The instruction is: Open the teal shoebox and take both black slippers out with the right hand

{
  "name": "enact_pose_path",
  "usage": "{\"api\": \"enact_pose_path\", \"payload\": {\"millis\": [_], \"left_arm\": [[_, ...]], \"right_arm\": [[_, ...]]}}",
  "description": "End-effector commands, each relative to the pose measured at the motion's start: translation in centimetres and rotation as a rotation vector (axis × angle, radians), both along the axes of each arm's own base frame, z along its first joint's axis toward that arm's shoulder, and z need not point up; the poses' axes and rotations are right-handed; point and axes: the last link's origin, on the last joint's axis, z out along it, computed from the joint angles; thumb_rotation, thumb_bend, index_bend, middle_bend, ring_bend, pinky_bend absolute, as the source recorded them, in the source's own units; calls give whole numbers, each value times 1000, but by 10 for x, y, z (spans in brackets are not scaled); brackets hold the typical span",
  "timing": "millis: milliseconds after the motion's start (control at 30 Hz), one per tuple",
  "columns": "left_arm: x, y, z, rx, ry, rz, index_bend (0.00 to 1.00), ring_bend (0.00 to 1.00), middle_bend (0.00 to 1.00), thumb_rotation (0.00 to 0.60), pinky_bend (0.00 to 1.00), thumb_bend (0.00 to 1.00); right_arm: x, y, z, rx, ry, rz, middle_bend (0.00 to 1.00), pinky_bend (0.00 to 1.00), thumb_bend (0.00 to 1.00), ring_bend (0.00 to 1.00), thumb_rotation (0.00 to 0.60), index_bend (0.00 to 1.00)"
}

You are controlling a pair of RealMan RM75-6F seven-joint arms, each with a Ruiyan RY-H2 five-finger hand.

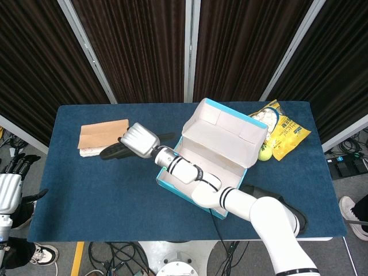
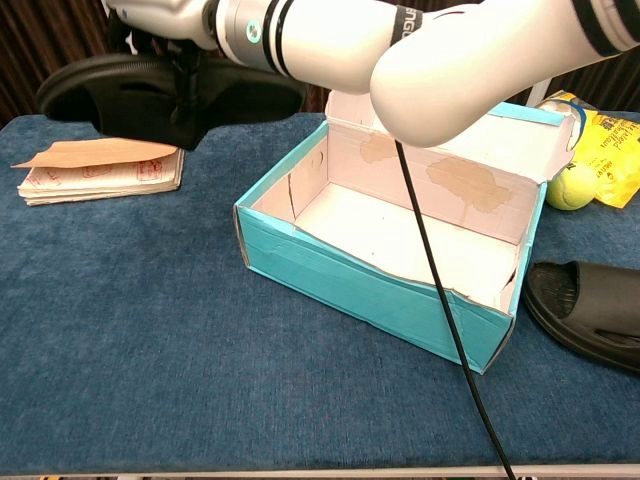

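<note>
Fingers of the right hand point(image 1: 140, 141) grip the second slipper point(image 2: 150, 95) from above, clear of the table, left of the open shoebox point(image 2: 380, 290). Its long axis runs left-right. First slipper point(image 2: 590, 305) lies beside the box's right end.

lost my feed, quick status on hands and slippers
Right hand holds one black slipper up, left of the open shoebox. Left hand out beside the table. Box empty; other slipper on the table right of it. Nothing blocking.
</note>
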Motion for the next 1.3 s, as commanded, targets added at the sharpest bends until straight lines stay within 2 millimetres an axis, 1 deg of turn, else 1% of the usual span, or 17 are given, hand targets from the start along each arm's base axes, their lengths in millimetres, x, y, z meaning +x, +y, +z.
{"api": "enact_pose_path", "payload": {"millis": [33, 67, 133, 167, 200, 233, 333, 500, 600, 700, 800, 833, 900, 1000, 1133, 1200, 1300], "left_arm": [[-1, 0, -1, -5, -2, 2, 212, 114, 197, 600, 327, 70], [-1, 0, -1, -6, -2, 2, 212, 114, 197, 600, 327, 70], [-1, 0, -2, -8, -5, 2, 212, 114, 197, 600, 327, 70], [-1, 0, -3, -8, -5, 1, 212, 114, 197, 600, 327, 70], [-1, 0, -3, -8, -5, 1, 212, 114, 197, 600, 327, 69], [-1, 0, -3, -8, -4, -1, 212, 114, 197, 600, 327, 70], [0, 1, -2, -6, -3, -5, 212, 114, 197, 600, 327, 70], [2, 0, -3, -10, -1, -8, 212, 114, 197, 600, 327, 70], [2, 0, -3, -12, -1, -7, 212, 114, 197, 600, 327, 70], [2, 0, -4, -16, 4, -5, 213, 114, 197, 600, 327, 70], [3, 1, -4, -14, 4, -7, 213, 114, 197, 600, 327, 70], [3, 1, -3, -12, 4, -8, 212, 114, 197, 600, 327, 70], [4, 2, -4, -10, 3, -10, 212, 114, 197, 600, 327, 70], [6, 2, -5, -10, 5, -13, 212, 114, 197, 600, 327, 70], [10, 3, -7, -20, 17, -20, 213, 113, 197, 600, 327, 70], [11, 4, -8, -19, 20, -23, 212, 114, 197, 600, 327, 70], [14, 5, -10, -21, 20, -27, 212, 114, 197, 600, 327, 70]], "right_arm": [[-3, 1, -10, 26, 64, 7, 410, 287, 36, 188, 600, 405], [-5, 1, -10, 28, 74, 4, 343, 213, 7, 108, 600, 309], [-6, -1, -8, 33, 80, -6, 246, 132, 0, 27, 600, 170], [-6, -2, -7, 34, 77, -10, 191, 98, 0, 4, 600, 91], [-6, -2, -5, 33, 69, -12, 150, 75, 0, 0, 600, 37], [-5, -2, -2, 30, 50, -12, 125, 61, 0, 0, 600, 10], [-5, -2, 5, 34, 14, -17, 99, 46, 0, 0, 600, 0], [-9, 1, 19, 18, -5, 5, 100, 45, 0, 0, 600, 0], [-17, 5, 37, -10, -33, 24, 110, 46, 0, 0, 600, 0], [-30, 9, 64, -75, -54, 38, 119, 46, 0, 0, 600, 0], [-45, 13, 96, -145, -74, 11, 130, 52, 0, 0, 600, 0], [-53, 16, 109, -163, -86, -17, 135, 58, 1, 0, 600, 0], [-67, 22, 128, -186, -102, -65, 146, 72, 10, 0, 600, 0], [-98, 34, 157, -237, -114, -151, 156, 92, 30, 0, 600, 25], [-150, 53, 192, -334, -90, -296, 137, 89, 45, 0, 600, 46], [-174, 63, 203, -371, -84, -369, 111, 67, 49, 0, 600, 46], [-218, 85, 218, -408, -57, -518, 84, 40, 52, 0, 600, 37]]}}
